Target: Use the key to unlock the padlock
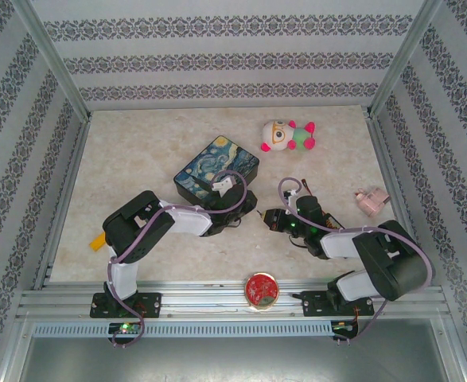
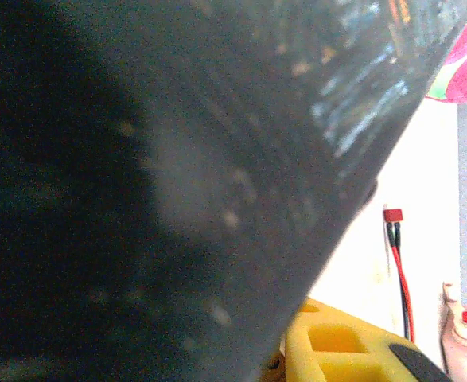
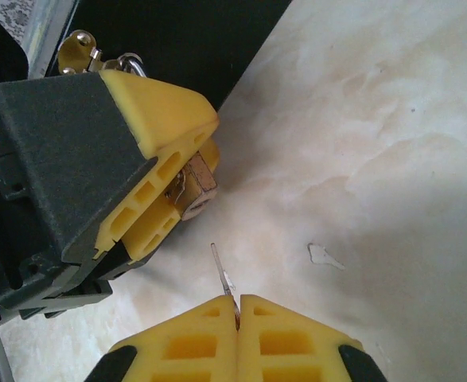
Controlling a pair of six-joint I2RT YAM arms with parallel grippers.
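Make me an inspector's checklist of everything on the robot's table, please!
Surface: pale marbled table top, flat.
Job's things: padlock clamped in the left gripper; key pinched in the right gripper, its tip aimed towards the padlock and not yet in.
Clutter: painted tin, plush toy, pink item, red disc at the near edge, yellow piece at the left edge.
Grippers: left shut on the padlock; right shut on the key.
Cables: purple cable looping along each arm.
Surroundings: patterned walls, metal frame posts.
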